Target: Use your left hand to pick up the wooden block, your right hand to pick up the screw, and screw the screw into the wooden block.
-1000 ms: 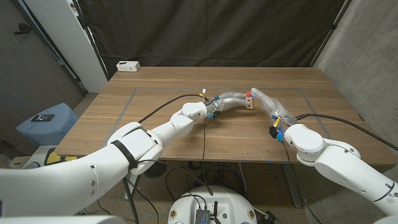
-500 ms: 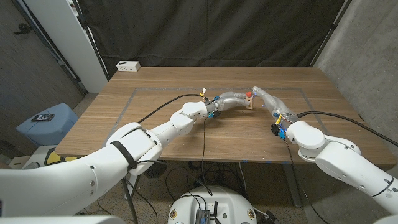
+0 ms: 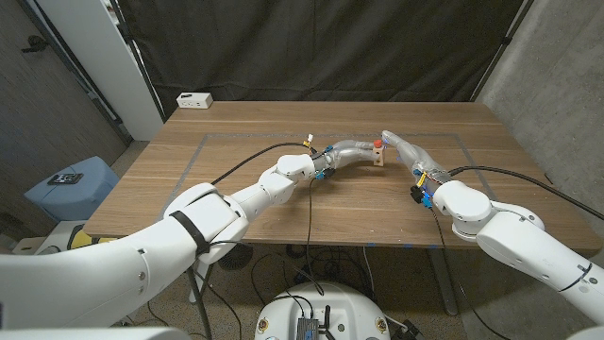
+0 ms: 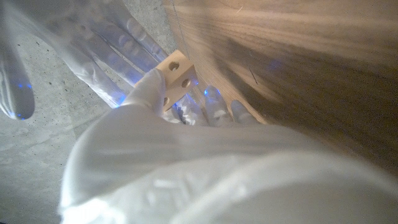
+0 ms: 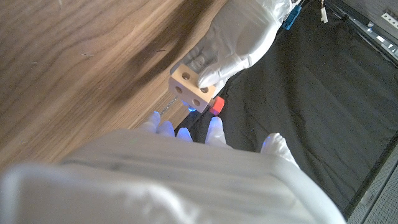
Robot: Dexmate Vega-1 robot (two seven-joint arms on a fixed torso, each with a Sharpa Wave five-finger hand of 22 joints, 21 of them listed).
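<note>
- Both pick-ups look done: the left hand (image 3: 351, 149) grips the wooden block (image 3: 379, 157), held above the table (image 3: 245, 123) around its middle, toward the far side.
- The right hand (image 3: 404, 151) meets the block from the right, and the screw (image 3: 377, 144) with its red head sits at the block's top; whether its fingers actually pinch it, I cannot tell.
- Driving the screw home seems to be what is left.
- The screw's long axis appears roughly upright, red head up, tip into the block.
- The block's holed faces (image 5: 188, 89) turn toward the right wrist camera.
</note>
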